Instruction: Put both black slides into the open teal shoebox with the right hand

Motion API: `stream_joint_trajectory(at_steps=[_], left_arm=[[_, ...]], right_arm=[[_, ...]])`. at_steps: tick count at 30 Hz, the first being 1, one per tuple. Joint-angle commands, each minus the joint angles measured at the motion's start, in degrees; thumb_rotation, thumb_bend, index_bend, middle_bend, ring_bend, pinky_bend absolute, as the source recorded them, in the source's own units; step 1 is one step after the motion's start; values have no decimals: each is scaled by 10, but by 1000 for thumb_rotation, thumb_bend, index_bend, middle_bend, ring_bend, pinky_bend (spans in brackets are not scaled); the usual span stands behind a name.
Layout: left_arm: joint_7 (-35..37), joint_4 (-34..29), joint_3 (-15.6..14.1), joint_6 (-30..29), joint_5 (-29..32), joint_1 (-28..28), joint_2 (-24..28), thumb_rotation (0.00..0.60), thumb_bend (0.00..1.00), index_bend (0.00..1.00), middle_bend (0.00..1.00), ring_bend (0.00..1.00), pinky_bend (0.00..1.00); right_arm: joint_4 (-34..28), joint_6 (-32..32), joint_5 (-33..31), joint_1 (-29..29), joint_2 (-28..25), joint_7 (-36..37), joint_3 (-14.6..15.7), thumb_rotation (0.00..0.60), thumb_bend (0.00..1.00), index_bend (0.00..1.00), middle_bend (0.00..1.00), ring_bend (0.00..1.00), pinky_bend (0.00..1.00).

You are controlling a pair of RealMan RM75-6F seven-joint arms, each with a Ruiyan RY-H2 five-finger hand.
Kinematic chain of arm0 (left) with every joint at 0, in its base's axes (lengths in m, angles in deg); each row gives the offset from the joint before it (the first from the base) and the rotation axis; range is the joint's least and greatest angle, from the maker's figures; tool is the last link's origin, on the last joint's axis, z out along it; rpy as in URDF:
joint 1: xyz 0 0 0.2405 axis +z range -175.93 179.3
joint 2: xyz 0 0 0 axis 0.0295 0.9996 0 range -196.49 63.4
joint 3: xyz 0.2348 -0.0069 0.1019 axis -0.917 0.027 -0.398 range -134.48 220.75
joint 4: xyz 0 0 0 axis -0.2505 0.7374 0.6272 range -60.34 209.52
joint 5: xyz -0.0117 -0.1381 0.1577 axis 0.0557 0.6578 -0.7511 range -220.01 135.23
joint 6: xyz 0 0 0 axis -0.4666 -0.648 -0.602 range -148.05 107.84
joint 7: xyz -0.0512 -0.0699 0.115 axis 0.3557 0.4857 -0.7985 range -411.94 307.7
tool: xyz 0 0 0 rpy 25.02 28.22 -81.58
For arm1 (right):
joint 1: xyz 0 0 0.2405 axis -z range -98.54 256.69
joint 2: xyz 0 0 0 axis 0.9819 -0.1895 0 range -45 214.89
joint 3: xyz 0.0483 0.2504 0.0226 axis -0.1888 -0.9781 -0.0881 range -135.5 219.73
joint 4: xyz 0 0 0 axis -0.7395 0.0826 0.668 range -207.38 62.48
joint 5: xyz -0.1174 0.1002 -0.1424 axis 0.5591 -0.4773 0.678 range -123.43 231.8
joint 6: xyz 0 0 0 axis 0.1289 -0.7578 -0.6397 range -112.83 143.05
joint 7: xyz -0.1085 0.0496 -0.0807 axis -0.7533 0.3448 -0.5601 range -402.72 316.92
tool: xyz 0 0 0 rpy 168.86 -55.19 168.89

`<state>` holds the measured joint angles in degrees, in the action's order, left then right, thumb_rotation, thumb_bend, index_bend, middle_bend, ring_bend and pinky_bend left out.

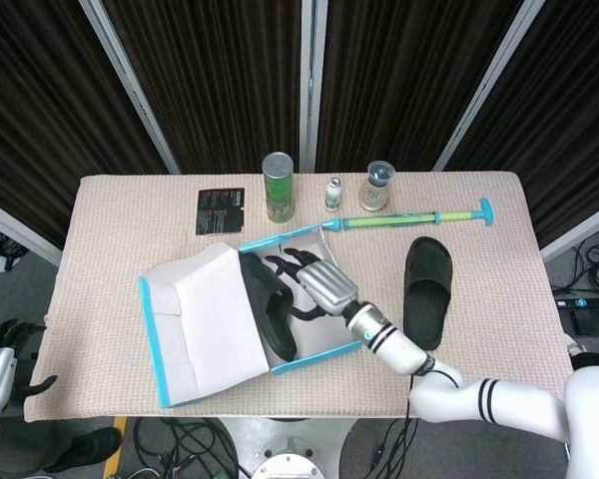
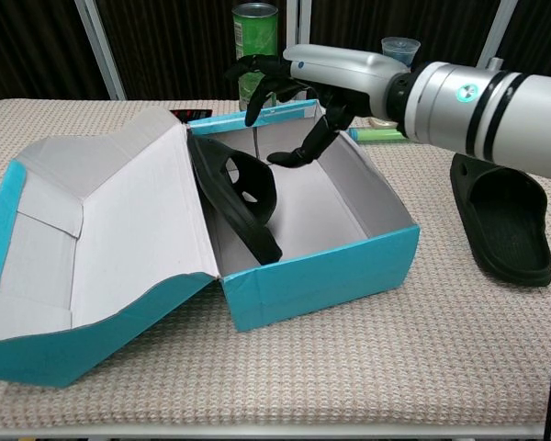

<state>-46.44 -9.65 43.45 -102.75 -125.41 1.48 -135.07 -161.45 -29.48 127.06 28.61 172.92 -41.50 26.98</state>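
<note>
The teal shoebox (image 1: 314,356) (image 2: 331,271) stands open near the table's front, its lid (image 1: 195,324) (image 2: 92,239) folded out to the left. One black slide (image 1: 270,309) (image 2: 239,197) leans on its edge inside the box against the left wall. My right hand (image 1: 314,284) (image 2: 298,92) hovers over the box just right of that slide, fingers spread and holding nothing. The second black slide (image 1: 426,289) (image 2: 500,216) lies flat on the table to the right of the box. My left hand (image 1: 0,359) is beside the table's left edge, fingers curled in on nothing.
Along the back stand a green can (image 1: 278,186) (image 2: 255,28), a small bottle (image 1: 332,193) and a lidded cup (image 1: 377,186). A green-and-teal pump (image 1: 409,218) lies behind the box. A black card (image 1: 221,211) lies at the back left.
</note>
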Motion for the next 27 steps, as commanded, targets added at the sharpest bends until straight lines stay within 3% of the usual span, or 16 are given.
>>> stream_joint_trajectory(at_steps=[1,14,27], left_arm=[[-7,-7,0,-2,-2,-1,3,600,64,265,209,106,68],[-17,-23,-2,-6,0,3,11,600,64,265,209,106,68],[-14,-21,-3,-8,2,6,9,600,63,265,209,105,68]], right_arm=[[-35,6,38,10,-28,40,20,600,273,91,300,28,101],[-65,-16,137,8,-41,113,64,600,273,96,307,28,75],[-55,-18,142,2,-30,100,85,600,274,98,319,28,66]])
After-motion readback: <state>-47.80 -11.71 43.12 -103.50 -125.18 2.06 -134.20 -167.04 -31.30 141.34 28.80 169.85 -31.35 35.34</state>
